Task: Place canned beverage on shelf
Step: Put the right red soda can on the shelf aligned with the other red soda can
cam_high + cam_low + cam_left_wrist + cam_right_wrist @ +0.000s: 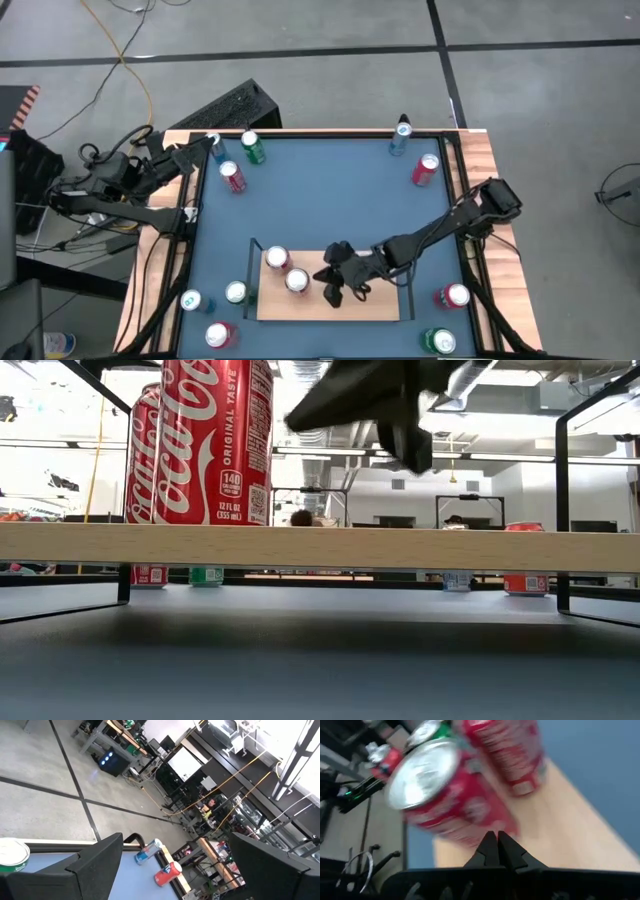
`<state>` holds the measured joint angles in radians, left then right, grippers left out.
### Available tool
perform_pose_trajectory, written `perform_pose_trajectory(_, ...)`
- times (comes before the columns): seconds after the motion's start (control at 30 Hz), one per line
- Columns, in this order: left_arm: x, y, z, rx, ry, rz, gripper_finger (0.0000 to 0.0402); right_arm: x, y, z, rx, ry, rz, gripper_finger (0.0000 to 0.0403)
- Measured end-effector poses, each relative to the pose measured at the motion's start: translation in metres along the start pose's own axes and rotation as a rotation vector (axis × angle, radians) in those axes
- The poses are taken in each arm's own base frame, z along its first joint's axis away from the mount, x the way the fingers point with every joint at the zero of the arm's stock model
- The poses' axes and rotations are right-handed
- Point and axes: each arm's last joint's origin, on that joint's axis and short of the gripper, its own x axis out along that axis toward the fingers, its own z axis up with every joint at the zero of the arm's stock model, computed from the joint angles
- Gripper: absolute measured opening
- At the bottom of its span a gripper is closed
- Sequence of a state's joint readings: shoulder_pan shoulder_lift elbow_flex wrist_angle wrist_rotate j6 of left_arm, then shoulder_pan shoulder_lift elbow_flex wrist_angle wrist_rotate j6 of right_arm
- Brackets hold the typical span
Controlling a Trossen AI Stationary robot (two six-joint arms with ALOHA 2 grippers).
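- Closest to the low camera stands a red cola can on the shelf, with a second red can right behind it; from above they show as two silver tops and on the left half of the light-wood shelf.
- Right gripper hangs over the shelf just beside those two cans, fingers pressed together and holding nothing. In its wrist view the shut fingertips point at the nearer can.
- Risk one: with the closed tips this near, any sideways sweep toward the cans could knock one over or push it into its neighbour, and a toppled can could roll off the open long edge, since the black rails only guard the short ends.
- Risk two: a shut claw cannot take a new can; if it goes for the next one without opening first, I judge it would shove that can rather than grip it.
- Left gripper waits at the table's far left corner with its fingers spread wide and empty, close to a green can and a red can. A careless start from there could tip either.
- More cans stand scattered near the table's edges, so the task looks only partly done.
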<state>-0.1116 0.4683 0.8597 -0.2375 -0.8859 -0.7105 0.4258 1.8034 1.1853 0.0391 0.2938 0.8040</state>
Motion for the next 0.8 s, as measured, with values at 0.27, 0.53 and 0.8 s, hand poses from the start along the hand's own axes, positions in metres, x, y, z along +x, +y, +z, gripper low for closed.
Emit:
perform_pose_trajectory(0.27, 0.000, 0.000, 0.000, 0.000, 0.006, -0.007, 0.0352, -0.004, 0.007, 0.001, -0.021, 0.023, -0.035, 0.0000)
perform_pose_trajectory(0.53, 0.000, 0.000, 0.000, 0.000, 0.007, -0.008, 0.0352, 0.003, 0.005, 0.003, -0.007, 0.000, -0.021, 0.0000)
perform_pose_trajectory(0.8, 0.000, 0.000, 0.000, 0.018, 0.007, -0.009, 0.0352, 0.011, 0.008, 0.002, -0.008, -0.026, 0.034, 0.0000)
